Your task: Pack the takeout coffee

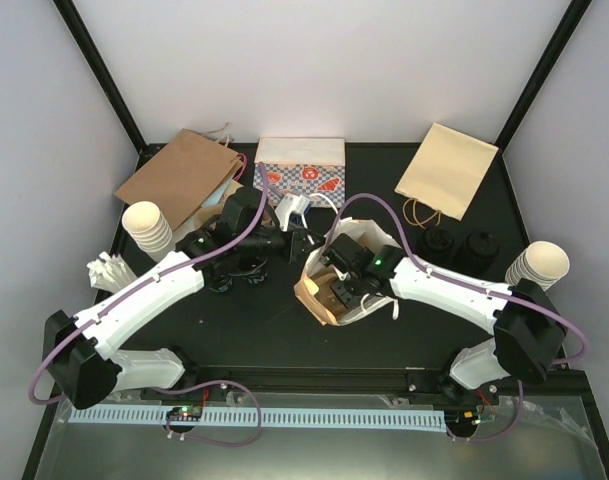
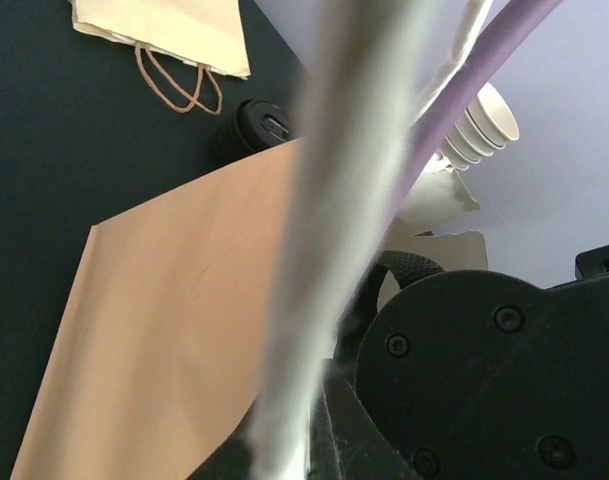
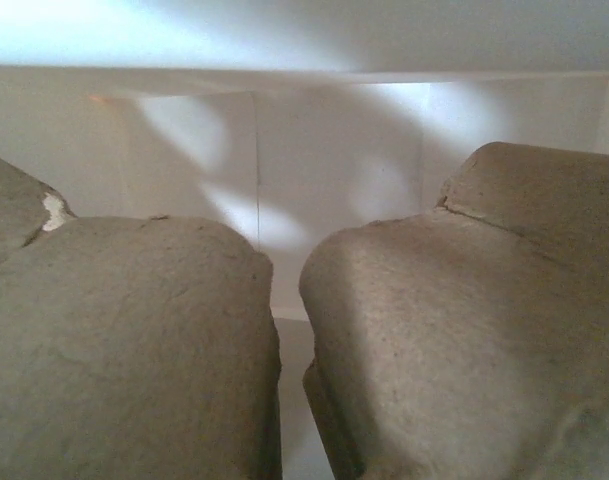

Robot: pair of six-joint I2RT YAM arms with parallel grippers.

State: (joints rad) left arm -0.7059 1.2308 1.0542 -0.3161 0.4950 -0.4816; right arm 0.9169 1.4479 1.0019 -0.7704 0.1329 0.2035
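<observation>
Right at lens: cardboard tray (image 3: 134, 340) humps inside white bag (image 1: 312, 268). Right gripper (image 1: 346, 290) sunk in bag, jaw state unreadable. Left gripper (image 1: 289, 243) clamped on bag handle (image 1: 296, 210). Takeout coffee (image 1: 439, 243) upright on worktop (image 1: 284, 335), right of bag, nearest right arm.

Two black cups (image 1: 439, 240) (image 1: 481, 247), two white cup stacks (image 1: 147, 224) (image 1: 541, 262).

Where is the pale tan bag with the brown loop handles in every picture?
Top external: the tan bag lies at the back right, handles pointing to the near edge.
Left wrist: the tan bag sits top left, handles hanging below.
Right wrist: not in it; only a white bag from inside and a cardboard tray show.
Shared landmark: the right-hand stack of white cups, seen in the top and left wrist views.
</observation>
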